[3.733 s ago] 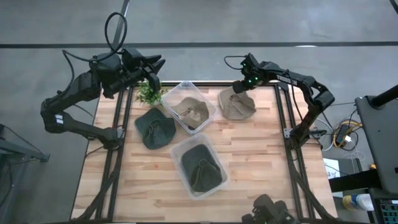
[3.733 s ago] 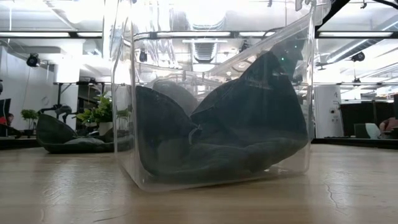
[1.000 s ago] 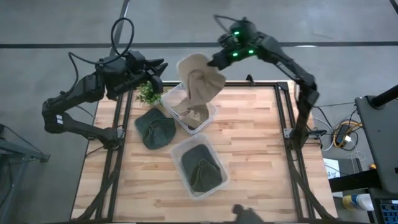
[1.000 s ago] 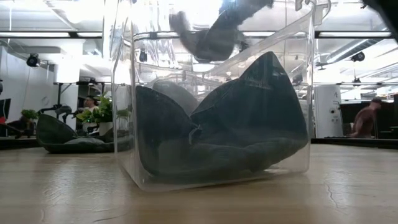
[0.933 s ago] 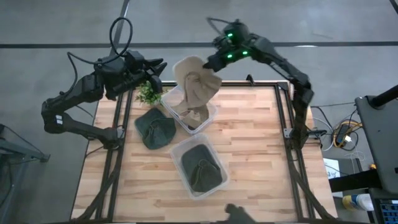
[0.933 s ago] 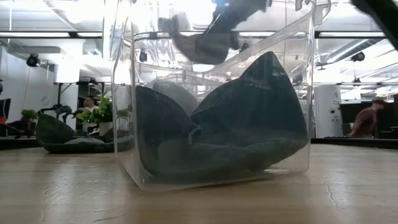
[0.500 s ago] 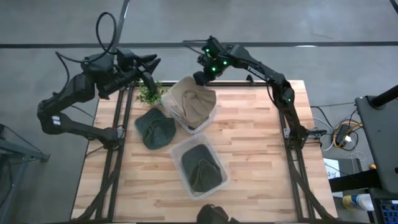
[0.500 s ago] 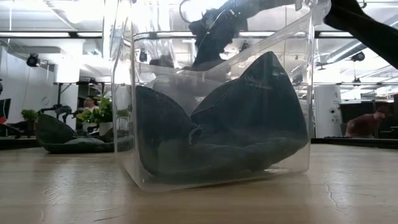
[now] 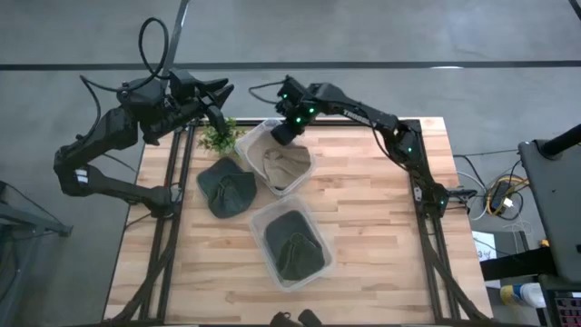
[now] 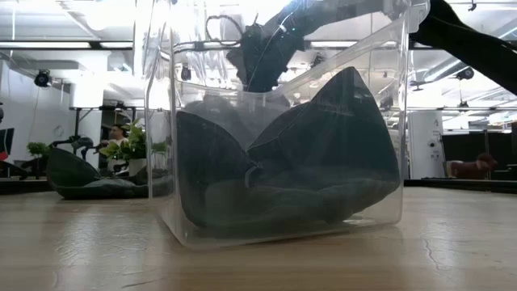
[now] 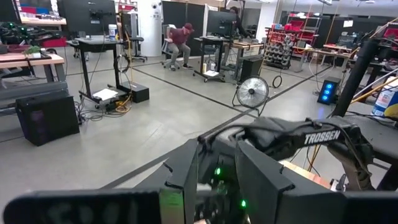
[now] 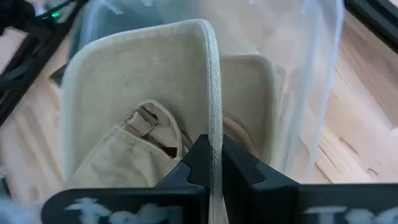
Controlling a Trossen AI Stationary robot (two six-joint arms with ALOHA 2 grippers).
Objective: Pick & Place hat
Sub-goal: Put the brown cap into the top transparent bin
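The tan hat [image 9: 287,167] lies in the far clear bin [image 9: 257,138], on top of more tan cloth with a buckle strap [image 12: 147,122]. My right gripper [image 9: 282,133] hangs over the bin's far rim, shut on the hat; the low view shows it [image 10: 257,58] behind the near bin. A dark green hat [image 9: 227,187] rests flat on the table left of the far bin. Another dark hat [image 9: 294,247] fills the near clear bin [image 9: 272,214]. My left gripper [image 9: 221,102] waits open above the table's far left corner. My right gripper [image 12: 212,157] pinches the tan hat's corded brim edge [image 12: 213,118] between its two fingers, coming from above and slanting down into the bin. The brim stands upright in the hold, and the hat's other parts rest inside the bin.
A small green plant [image 9: 218,137] stands at the far left corner, just under my left gripper. The near bin [image 10: 275,162] fills the low view. Bare wooden tabletop [image 9: 381,209] lies to the right of both bins. People move in the room beyond.
My right gripper has travelled toward the table's left and up, carrying the tan hat from the right of the far bin into it. The hat, which lay on the table, now rests inside the bin. The gripper has stayed shut on it.
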